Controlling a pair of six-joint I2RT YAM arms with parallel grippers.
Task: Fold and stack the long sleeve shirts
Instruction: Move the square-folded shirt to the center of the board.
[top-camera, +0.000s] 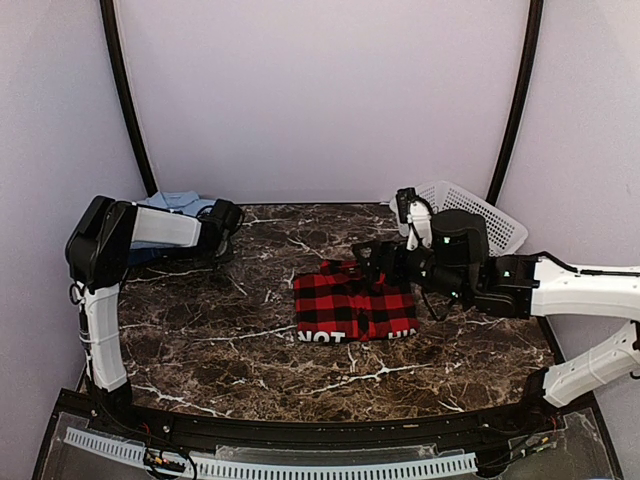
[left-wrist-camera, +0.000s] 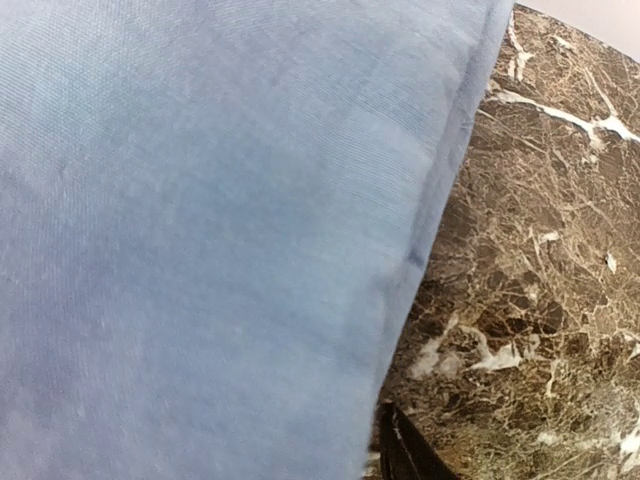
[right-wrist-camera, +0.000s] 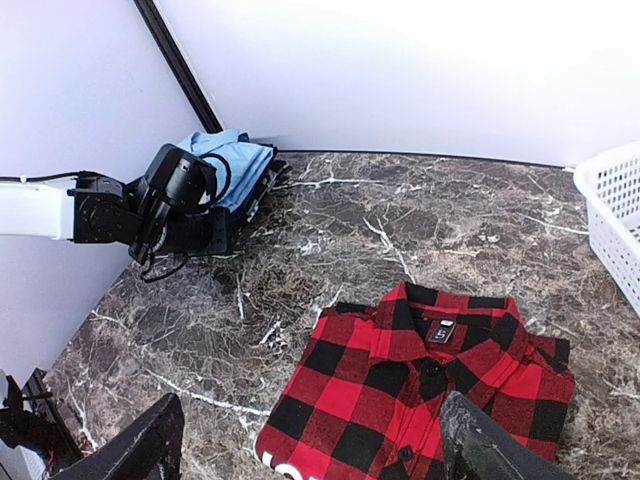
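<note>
1. White lettering is seen along the near edge of the red-and-black flannel shirt; only letters resembling "NOT" can be made out.
2. A second white group further right is too blurred to be read.
3. A small dark neck label is spotted at the collar; its marks cannot be read.

White mesh basket at two o'clock on dark marble table; black poles at eleven and one o'clock.
</note>
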